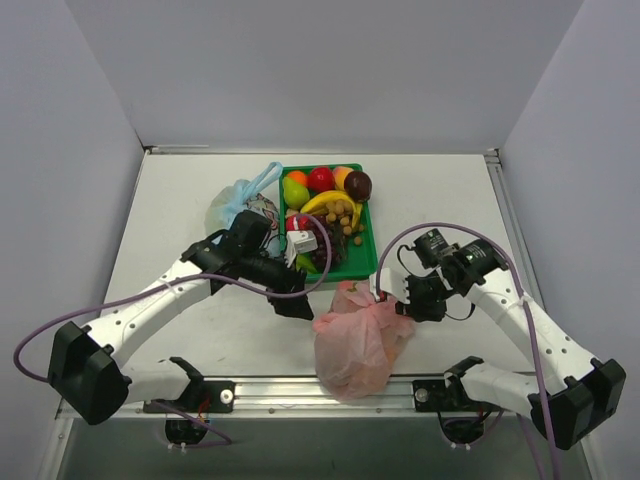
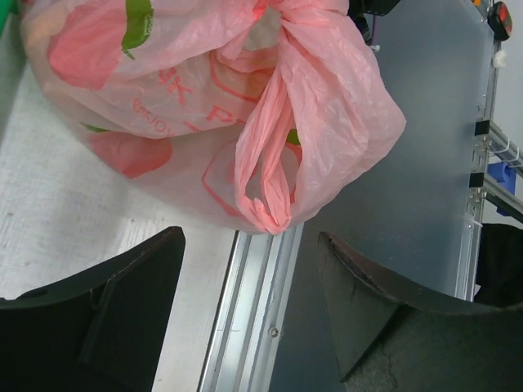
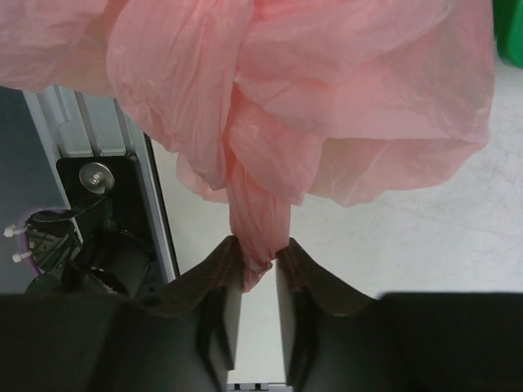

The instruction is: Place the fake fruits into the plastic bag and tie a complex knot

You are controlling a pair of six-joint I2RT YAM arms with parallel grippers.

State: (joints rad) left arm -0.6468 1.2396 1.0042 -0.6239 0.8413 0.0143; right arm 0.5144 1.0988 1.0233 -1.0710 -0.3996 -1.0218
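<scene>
The pale-pink plastic bag (image 1: 355,345) lies bulging at the table's near edge, between my two arms. My right gripper (image 3: 259,257) is shut on a twisted pink strand (image 3: 257,212) of the bag, at the bag's right side (image 1: 405,300). My left gripper (image 2: 249,253) stands open just left of the bag (image 1: 295,303) and holds nothing. A loose handle loop (image 2: 265,180) hangs in front of it, and the handles bunch together in a knot (image 2: 274,15) above. Red and green shapes are printed on the film. Several fake fruits (image 1: 325,190) lie in the green tray (image 1: 372,262).
A light-blue plastic bag (image 1: 235,200) sits left of the tray, and the small white camera mount on my left arm is above the tray's left rim. An aluminium rail (image 2: 261,310) runs along the table's near edge under the pink bag. White walls enclose the table.
</scene>
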